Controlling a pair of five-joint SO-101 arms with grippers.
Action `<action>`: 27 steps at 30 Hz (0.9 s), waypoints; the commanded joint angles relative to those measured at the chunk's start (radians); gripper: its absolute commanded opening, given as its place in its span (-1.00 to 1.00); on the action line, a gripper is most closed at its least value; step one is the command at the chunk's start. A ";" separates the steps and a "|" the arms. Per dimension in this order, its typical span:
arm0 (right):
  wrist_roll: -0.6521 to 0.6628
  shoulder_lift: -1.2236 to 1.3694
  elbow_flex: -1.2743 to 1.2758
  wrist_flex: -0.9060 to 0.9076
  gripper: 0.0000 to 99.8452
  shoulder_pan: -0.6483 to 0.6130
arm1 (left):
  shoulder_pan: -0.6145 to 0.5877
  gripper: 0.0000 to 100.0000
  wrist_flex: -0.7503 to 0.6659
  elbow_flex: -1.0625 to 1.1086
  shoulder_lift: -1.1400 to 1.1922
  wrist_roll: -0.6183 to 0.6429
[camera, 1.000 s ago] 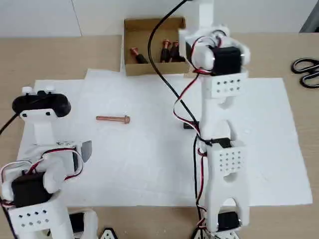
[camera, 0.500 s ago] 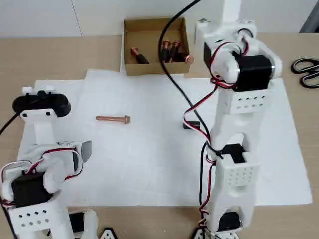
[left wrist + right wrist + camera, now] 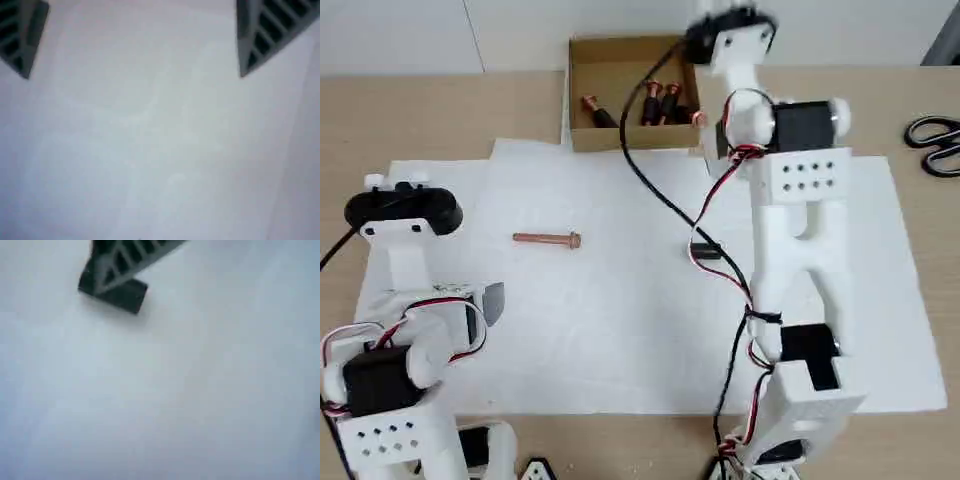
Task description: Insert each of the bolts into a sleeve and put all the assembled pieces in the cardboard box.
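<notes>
A copper bolt [image 3: 547,239] lies loose on the white foam sheet [image 3: 620,330]. A short black sleeve [image 3: 705,250] rests on the foam near the middle; the right wrist view shows this sleeve [image 3: 122,296] just beyond one dark finger [image 3: 125,260]. My right gripper [image 3: 715,130] hangs by the front right corner of the cardboard box [image 3: 578,95], open and holding nothing. Several assembled pieces [image 3: 660,100] lie inside the box. My left gripper [image 3: 140,50] is open over bare foam at the left, away from the bolt.
Black scissors [image 3: 935,140] lie on the wooden table at the far right. The right arm's cables [image 3: 670,200] trail across the foam from the box toward the sleeve. Both arm bases stand at the near edge.
The right arm has reared up. An assembled piece it had hidden now shows in the box's front right corner. The left arm has not moved.
</notes>
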 commanded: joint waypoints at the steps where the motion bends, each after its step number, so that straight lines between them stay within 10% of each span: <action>1: 0.014 -0.022 0.112 -0.013 -0.68 0.061 | -0.006 -0.49 -0.025 -0.004 -0.012 -0.003; 27: 0.799 0.202 0.261 -0.013 -0.58 -0.094 | -0.006 -0.49 -0.026 -0.004 -0.012 -0.003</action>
